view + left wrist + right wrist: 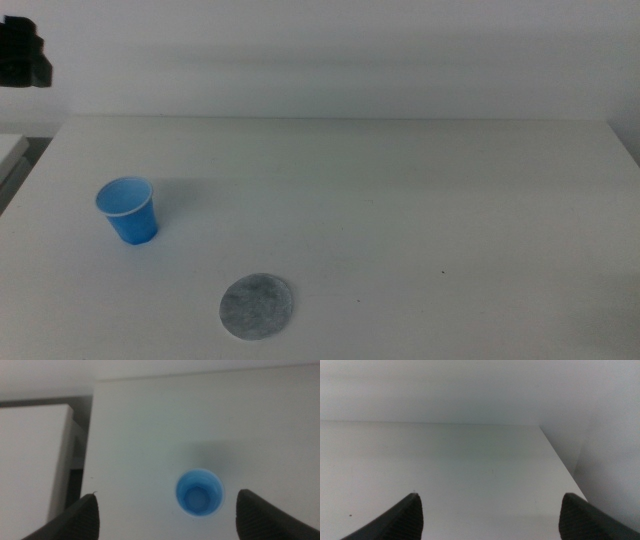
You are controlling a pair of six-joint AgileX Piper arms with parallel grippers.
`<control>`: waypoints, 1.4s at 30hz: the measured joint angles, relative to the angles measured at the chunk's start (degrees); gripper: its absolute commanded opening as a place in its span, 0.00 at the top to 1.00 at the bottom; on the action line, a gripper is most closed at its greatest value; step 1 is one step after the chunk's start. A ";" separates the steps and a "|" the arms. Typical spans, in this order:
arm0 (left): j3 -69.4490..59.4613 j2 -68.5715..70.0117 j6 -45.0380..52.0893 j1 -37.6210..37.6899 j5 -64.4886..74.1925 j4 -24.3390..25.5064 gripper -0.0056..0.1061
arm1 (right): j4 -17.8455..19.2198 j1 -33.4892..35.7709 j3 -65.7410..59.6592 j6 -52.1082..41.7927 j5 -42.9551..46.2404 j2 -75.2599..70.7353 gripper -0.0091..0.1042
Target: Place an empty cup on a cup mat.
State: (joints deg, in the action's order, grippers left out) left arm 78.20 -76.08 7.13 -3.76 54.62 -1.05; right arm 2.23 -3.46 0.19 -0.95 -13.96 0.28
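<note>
The blue cup (pixel 128 209) stands upright and empty on the white table (pixel 420 200), at the left. The grey speckled cup mat (pixel 257 306) lies flat near the front edge, to the right of the cup and apart from it. In the left wrist view my left gripper (pixel 167 494) is open, high above the cup (pixel 199 492), which shows mouth-up between the jaws. A dark part of the left arm (pixel 22 55) shows at the middle view's top left. My right gripper (pixel 491 495) is open and empty over bare table; it is out of the middle view.
The table's left edge runs close to the cup (pixel 90 460), with a gap and another white surface (pixel 30 460) beyond it. The table's right edge and far corner (pixel 555 455) show in the right wrist view. A pale wall stands behind the table.
</note>
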 measured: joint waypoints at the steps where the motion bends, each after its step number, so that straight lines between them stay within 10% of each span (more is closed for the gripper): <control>1: 0.68 -1.59 0.77 -0.76 0.51 -1.01 0.11 | 0.00 0.00 0.00 0.00 0.00 0.00 0.10; 29: 3.84 -35.94 10.07 -2.99 -1.21 -9.33 0.15 | 0.00 0.00 0.00 0.00 0.00 0.00 0.10; 42: 3.94 -38.81 10.88 -2.99 -3.94 -11.77 0.97 | 0.00 0.00 0.00 0.00 0.00 0.00 0.10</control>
State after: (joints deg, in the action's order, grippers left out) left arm 82.14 -114.89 18.01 -6.74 50.68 -12.83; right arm 2.23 -3.46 0.19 -0.95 -13.96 0.28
